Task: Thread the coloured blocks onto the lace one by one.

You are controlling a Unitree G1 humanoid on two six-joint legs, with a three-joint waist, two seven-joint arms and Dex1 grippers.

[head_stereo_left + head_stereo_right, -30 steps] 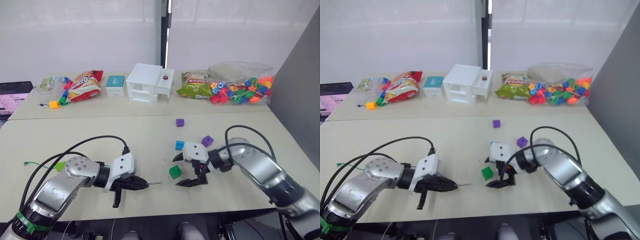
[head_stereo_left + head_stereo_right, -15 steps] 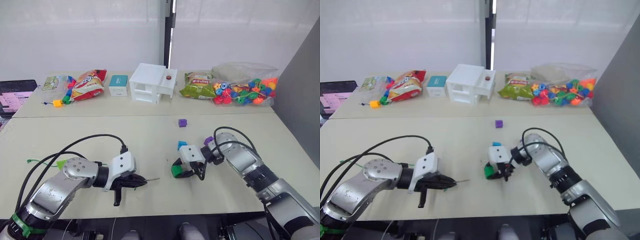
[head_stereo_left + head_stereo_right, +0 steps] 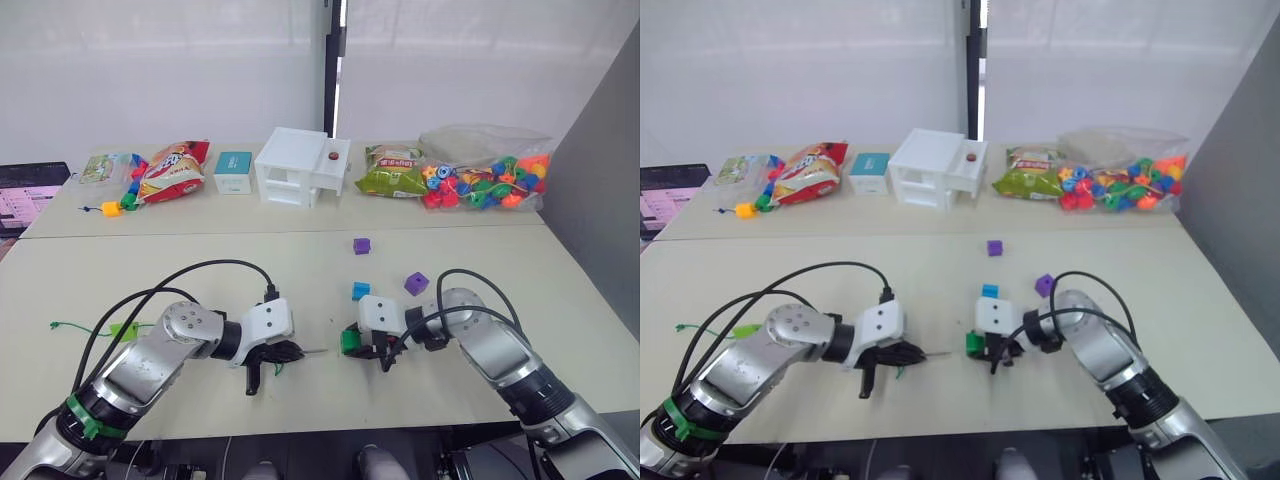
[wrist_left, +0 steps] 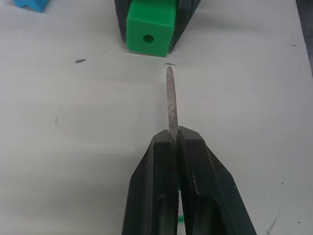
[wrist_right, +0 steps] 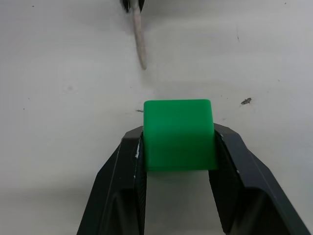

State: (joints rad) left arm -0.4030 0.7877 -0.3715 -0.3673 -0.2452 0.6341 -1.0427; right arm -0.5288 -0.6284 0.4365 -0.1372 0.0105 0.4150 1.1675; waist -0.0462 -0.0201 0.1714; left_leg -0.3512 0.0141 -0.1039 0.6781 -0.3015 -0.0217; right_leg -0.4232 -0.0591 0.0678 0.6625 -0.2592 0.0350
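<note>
Now the right gripper (image 5: 178, 161) clamps the green block (image 4: 150, 30); the left gripper (image 4: 177, 147), shut on the lace tip (image 4: 170, 100), should aim straight at the block's hole.

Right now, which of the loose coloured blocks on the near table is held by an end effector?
The green block, clamped in the right end effector. The blue block and both purple blocks lie free on the table.
</note>
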